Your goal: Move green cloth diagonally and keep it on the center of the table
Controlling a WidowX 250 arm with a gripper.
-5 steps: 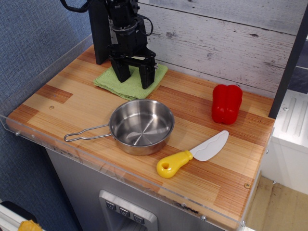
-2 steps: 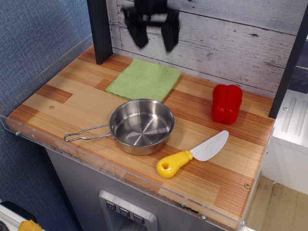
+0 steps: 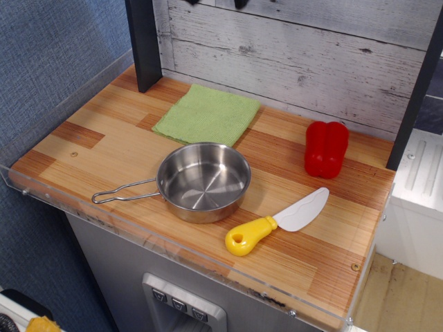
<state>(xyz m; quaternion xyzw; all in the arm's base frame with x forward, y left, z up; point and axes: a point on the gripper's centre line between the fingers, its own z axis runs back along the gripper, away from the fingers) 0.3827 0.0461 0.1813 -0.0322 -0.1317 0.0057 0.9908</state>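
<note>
— Looking for the pincer, I find only two dark scraps at the very top edge of the frame, near the middle; how wide it stands, or whether it has hold of anything, I cannot tell. Nothing hangs below them.

— And the green cloth [image 3: 208, 114]?

— It lies flat on the table [image 3: 97, 131], in the upper middle of the frame, just behind the steel pan [image 3: 203, 181] and close to the plank wall. Its near corner comes right up to the pan's rim; whether they touch I cannot say.

— So which way from the pincer?

— Straight down the frame from those scraps. The cloth is roughly square, turned so its edges run diagonally, one corner pointing to the upper right, so there is no real long axis. There is only one arm, so no choice of side.

— Count the rest.

— One cloth, one pan with a wire handle reaching left, one red toy pepper [image 3: 326, 149] at right, one toy knife [image 3: 277, 221] with a yellow handle at lower right, one dark post [image 3: 142, 43] at upper left.
</note>
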